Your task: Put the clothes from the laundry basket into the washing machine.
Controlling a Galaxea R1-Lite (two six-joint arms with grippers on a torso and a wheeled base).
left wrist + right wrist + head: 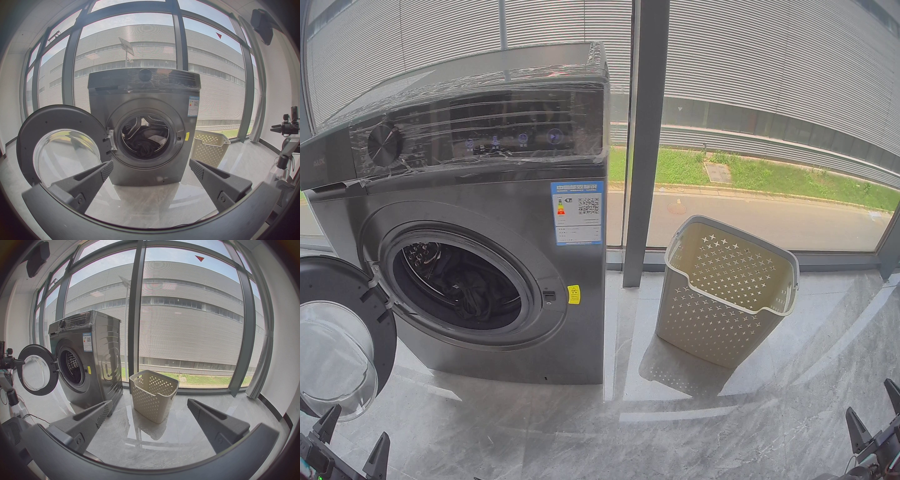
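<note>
Clothes (465, 294) are lying in a dark, tangled heap inside the drum of the washing machine (487, 187), low in the round opening. I am seeing none in the laundry basket (700, 319), whose pale inside is showing bare. The heap is showing no clear long axis.

I am holding my left gripper (356, 425) low and near, its fingers spread wide with nothing between them. The drum mouth is sitting far and a little right of it, and the open door (337, 350) is hanging out to the left, just beyond it. I am holding my right gripper (870, 399) low at the near right, likewise spread and empty, with the basket standing far and left of it.

So my left arm is sitting nearer the drum and door, and my right nearer the basket. I am judging the loading as done, so any coming move is falling to the left side.
</note>
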